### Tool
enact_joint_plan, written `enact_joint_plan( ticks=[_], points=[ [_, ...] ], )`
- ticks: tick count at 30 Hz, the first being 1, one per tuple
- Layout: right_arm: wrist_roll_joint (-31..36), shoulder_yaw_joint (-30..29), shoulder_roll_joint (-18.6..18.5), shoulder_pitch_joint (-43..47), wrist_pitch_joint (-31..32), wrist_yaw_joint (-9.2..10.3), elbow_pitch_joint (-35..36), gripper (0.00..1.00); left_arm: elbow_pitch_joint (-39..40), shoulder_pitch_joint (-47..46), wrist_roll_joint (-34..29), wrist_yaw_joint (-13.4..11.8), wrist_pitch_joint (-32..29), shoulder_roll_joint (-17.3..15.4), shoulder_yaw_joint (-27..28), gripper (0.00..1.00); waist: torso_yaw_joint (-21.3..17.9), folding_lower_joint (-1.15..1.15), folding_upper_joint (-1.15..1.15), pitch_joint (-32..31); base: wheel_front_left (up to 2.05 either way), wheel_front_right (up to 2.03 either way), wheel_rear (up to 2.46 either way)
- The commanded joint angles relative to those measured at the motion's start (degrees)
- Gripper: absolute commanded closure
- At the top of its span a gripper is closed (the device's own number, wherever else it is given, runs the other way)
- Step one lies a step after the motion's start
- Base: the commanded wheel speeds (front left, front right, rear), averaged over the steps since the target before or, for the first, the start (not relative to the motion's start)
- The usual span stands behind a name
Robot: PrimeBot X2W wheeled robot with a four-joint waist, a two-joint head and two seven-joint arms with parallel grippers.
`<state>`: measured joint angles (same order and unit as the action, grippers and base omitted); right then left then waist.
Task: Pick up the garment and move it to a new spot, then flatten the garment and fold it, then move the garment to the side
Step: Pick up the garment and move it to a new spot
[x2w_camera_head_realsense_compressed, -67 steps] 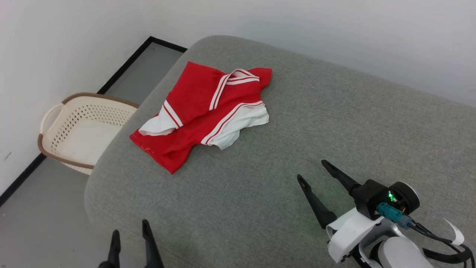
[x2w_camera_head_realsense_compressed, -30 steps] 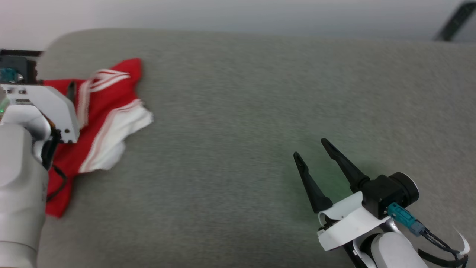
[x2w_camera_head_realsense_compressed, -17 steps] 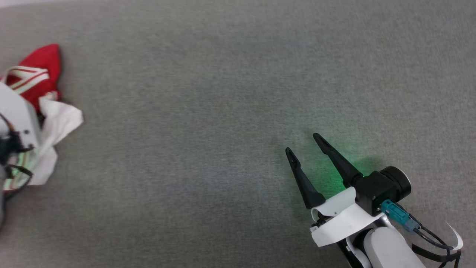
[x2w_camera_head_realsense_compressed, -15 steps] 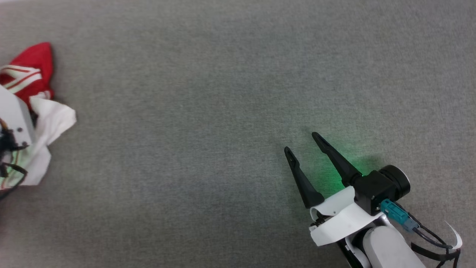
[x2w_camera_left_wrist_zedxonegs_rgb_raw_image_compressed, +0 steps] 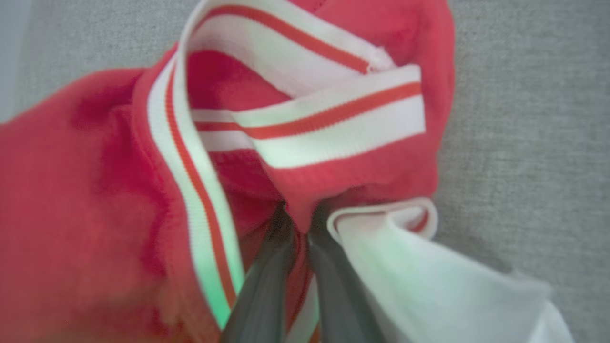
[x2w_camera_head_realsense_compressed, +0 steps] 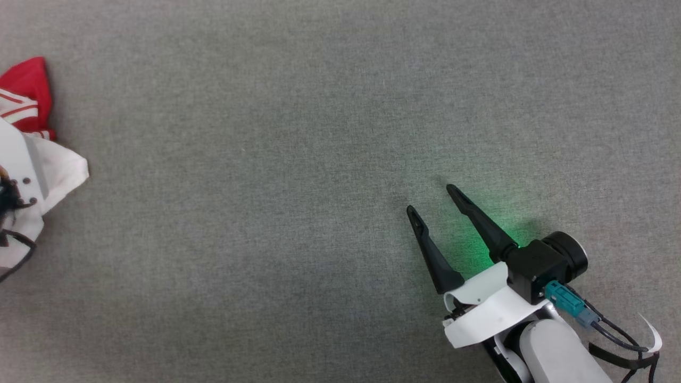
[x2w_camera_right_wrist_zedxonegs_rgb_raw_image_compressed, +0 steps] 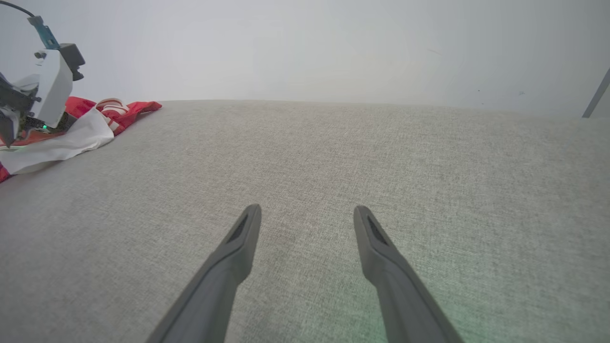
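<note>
The garment [x2w_camera_left_wrist_zedxonegs_rgb_raw_image_compressed: 71, 190], a red jersey with white-red striped trim [x2w_camera_left_wrist_zedxonegs_rgb_raw_image_compressed: 333, 124] and a white sleeve [x2w_camera_left_wrist_zedxonegs_rgb_raw_image_compressed: 419, 276], lies bunched on the grey cushion [x2w_camera_head_realsense_compressed: 319, 159]. My left gripper [x2w_camera_left_wrist_zedxonegs_rgb_raw_image_compressed: 300, 214] is shut on a fold of its red fabric beside the sleeve. The head view has the garment [x2w_camera_head_realsense_compressed: 26, 85] at the far left edge, partly hidden under my left wrist housing [x2w_camera_head_realsense_compressed: 13, 159]. Its chest lettering is hidden. My right gripper [x2w_camera_head_realsense_compressed: 430, 199] hovers open over bare cushion at the lower right, far from the garment [x2w_camera_right_wrist_zedxonegs_rgb_raw_image_compressed: 95, 124], with nothing between its fingers [x2w_camera_right_wrist_zedxonegs_rgb_raw_image_compressed: 238, 238].
The grey cushion stretches wide between the two arms. A pale wall [x2w_camera_right_wrist_zedxonegs_rgb_raw_image_compressed: 305, 47] rises behind its far edge. A dark slanted bar [x2w_camera_right_wrist_zedxonegs_rgb_raw_image_compressed: 598, 95] stands at the far right of the right wrist view.
The head camera has swung right and down, sliding the garment to the left edge. My left arm has reached the garment, which is now more bunched. The right gripper has moved and turned, and is lower.
</note>
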<state>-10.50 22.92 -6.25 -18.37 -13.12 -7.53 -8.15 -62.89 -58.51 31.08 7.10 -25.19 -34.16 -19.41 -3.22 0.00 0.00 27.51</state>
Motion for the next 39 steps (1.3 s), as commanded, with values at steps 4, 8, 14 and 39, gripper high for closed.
enact_joint_plan(
  ticks=[4,8,14,39],
  points=[
    [-0.7,-0.3,0.8,1.4,-0.6,0.08,-0.9,0.00,1.3,3.5,2.9,0.7,2.1,4.4,-3.5,1.00,0.6,0.00,0.00,-3.5,0.00,0.00,0.00],
    [-1.2,-0.6,1.5,2.4,-1.1,0.08,-1.9,0.00,5.6,2.4,6.6,0.8,2.5,5.1,-6.0,1.00,0.6,0.00,0.00,-6.7,0.00,0.00,0.00],
    [-1.9,-1.7,2.4,3.7,-1.5,0.08,-2.7,0.00,10.2,0.7,15.1,0.4,-3.3,7.4,-6.6,1.00,-0.3,0.00,0.00,-9.9,0.00,0.00,0.00],
    [-9.2,-5.0,3.4,3.7,-2.1,0.08,-0.8,0.00,22.7,-5.4,21.3,-1.9,-12.3,22.7,-14.5,1.00,-14.2,0.00,0.00,-8.5,0.00,0.00,0.00]
  ],
)
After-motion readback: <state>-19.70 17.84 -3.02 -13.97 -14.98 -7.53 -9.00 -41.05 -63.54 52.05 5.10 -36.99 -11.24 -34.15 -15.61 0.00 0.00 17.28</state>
